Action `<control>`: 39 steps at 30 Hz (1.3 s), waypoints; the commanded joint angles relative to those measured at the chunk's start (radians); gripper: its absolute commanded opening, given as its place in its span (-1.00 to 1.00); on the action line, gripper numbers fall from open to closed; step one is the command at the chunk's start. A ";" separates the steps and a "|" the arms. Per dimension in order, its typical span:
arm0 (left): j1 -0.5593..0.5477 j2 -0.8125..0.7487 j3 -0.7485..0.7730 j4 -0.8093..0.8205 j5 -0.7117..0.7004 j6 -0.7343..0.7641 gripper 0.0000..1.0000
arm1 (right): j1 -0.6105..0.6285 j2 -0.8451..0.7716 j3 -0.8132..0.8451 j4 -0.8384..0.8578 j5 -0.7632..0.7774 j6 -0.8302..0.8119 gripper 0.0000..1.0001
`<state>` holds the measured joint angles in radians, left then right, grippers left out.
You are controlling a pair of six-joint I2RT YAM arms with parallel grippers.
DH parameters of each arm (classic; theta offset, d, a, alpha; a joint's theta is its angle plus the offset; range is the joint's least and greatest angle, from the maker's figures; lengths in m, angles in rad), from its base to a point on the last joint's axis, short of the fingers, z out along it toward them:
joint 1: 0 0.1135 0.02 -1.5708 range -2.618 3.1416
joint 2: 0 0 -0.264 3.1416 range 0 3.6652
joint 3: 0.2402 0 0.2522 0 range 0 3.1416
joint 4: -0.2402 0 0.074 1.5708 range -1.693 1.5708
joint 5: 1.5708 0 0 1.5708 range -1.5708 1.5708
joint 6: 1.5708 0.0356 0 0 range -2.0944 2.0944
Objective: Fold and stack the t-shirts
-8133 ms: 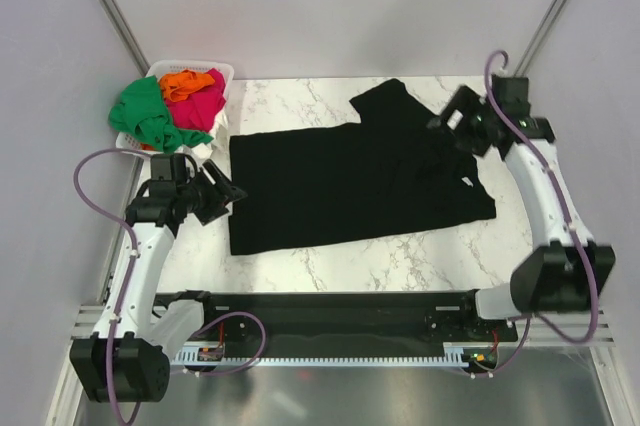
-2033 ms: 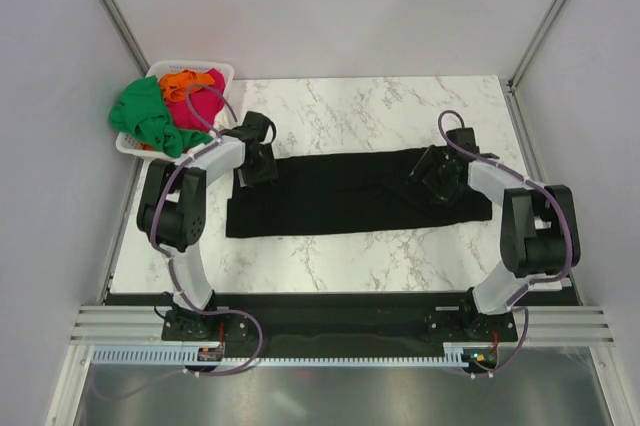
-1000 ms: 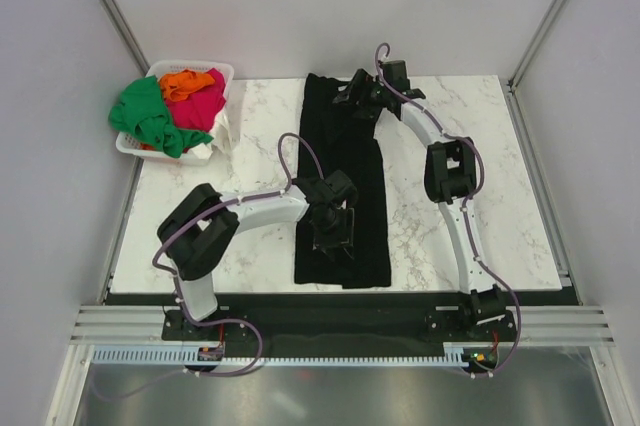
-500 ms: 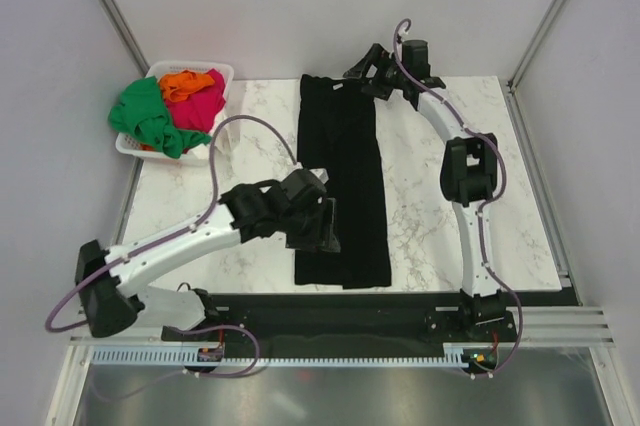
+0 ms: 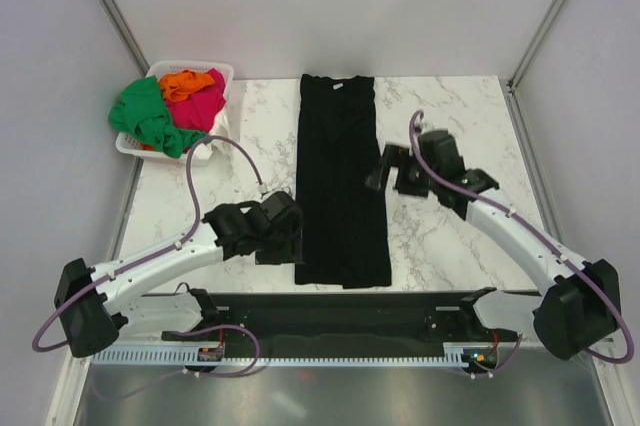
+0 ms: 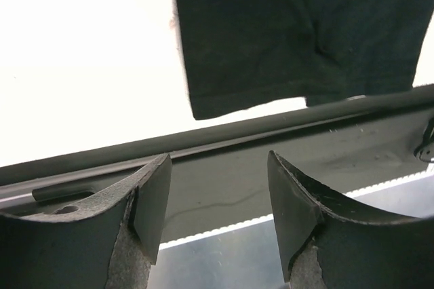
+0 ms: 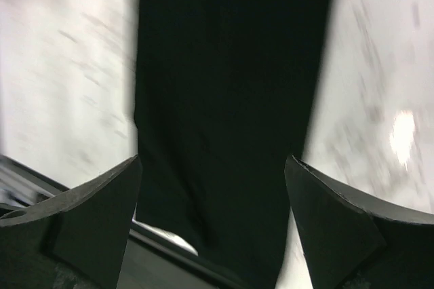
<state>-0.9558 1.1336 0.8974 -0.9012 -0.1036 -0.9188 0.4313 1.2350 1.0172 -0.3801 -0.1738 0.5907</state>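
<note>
Plainly, our black tee (image 5: 338, 186) lies as a long strip down mid-table, its axis running near to far. We have the left gripper (image 5: 288, 238) just beside its near end and the right gripper (image 5: 386, 168) beside its middle. Both have fingers apart, holding nothing.

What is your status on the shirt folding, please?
Left end effector open, empty; right end effector open, empty. Large black cotton t-shirt lies flat, folded into a long strip. Nothing on top of it.
</note>
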 commanded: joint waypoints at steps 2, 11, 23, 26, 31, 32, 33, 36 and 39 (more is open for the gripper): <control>0.019 -0.038 -0.061 0.080 0.011 0.011 0.33 | 0.056 -0.095 -0.244 -0.232 0.033 0.049 0.87; 0.020 0.009 -0.163 0.166 0.027 -0.038 0.38 | 0.170 -0.178 -0.462 -0.166 -0.058 0.158 0.70; 0.020 0.058 -0.267 0.303 0.064 -0.100 0.34 | 0.291 -0.094 -0.499 -0.126 -0.006 0.219 -0.07; 0.020 0.074 -0.264 0.301 0.059 -0.117 0.33 | 0.296 -0.072 -0.499 -0.122 -0.007 0.213 -0.17; 0.020 0.097 -0.261 0.303 0.051 -0.144 0.28 | 0.300 -0.043 -0.499 -0.111 -0.007 0.201 -0.25; 0.020 0.103 -0.261 0.305 0.050 -0.147 0.27 | 0.302 -0.040 -0.502 -0.105 -0.007 0.201 -0.27; 0.020 0.107 -0.261 0.308 0.048 -0.150 0.26 | 0.300 -0.039 -0.502 -0.103 -0.007 0.198 -0.28; 0.020 0.138 -0.264 0.323 0.044 -0.158 0.19 | 0.302 -0.035 -0.506 -0.097 -0.007 0.195 -0.33; 0.020 0.155 -0.255 0.323 0.024 -0.161 0.02 | 0.302 -0.034 -0.509 -0.091 -0.007 0.193 -0.47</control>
<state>-0.9379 1.2747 0.6308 -0.6075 -0.0479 -1.0328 0.7280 1.1957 0.5137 -0.5049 -0.2001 0.7879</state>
